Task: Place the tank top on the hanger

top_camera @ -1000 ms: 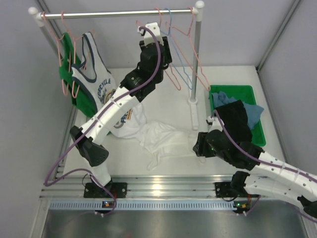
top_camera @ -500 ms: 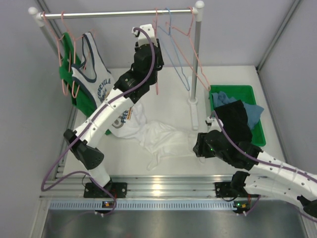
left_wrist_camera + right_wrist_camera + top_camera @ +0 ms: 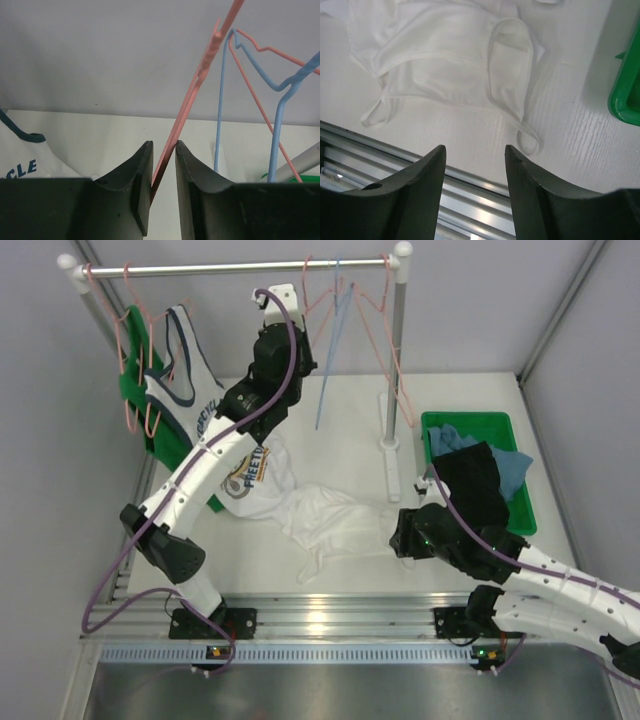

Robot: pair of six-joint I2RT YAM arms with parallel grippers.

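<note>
The plain white tank top (image 3: 330, 520) lies crumpled on the table in front of the arms and fills the upper part of the right wrist view (image 3: 445, 60). My left gripper (image 3: 300, 352) is raised just under the rail and closing on a wire of the pink hanger (image 3: 200, 85). The wire runs slanted between its jaws (image 3: 162, 150). The hanger's hook (image 3: 306, 268) is still at the rail. My right gripper (image 3: 400, 530) is open and empty, low over the table's near edge (image 3: 475, 150), just short of a tank top strap loop (image 3: 527, 140).
The rail (image 3: 220, 269) on its post (image 3: 395, 360) also carries a blue hanger (image 3: 328, 360), another pink hanger (image 3: 395, 350), and at the left a navy-trimmed top (image 3: 190, 380) over a green garment (image 3: 135, 380). The navy-trimmed top has a print on its lower part. A green bin (image 3: 515, 455) of clothes stands at the right.
My left arm has swung left along the rail, taking the pink hanger with it; the blue hanger now hangs edge-on. The right arm and the tank top have not moved.
</note>
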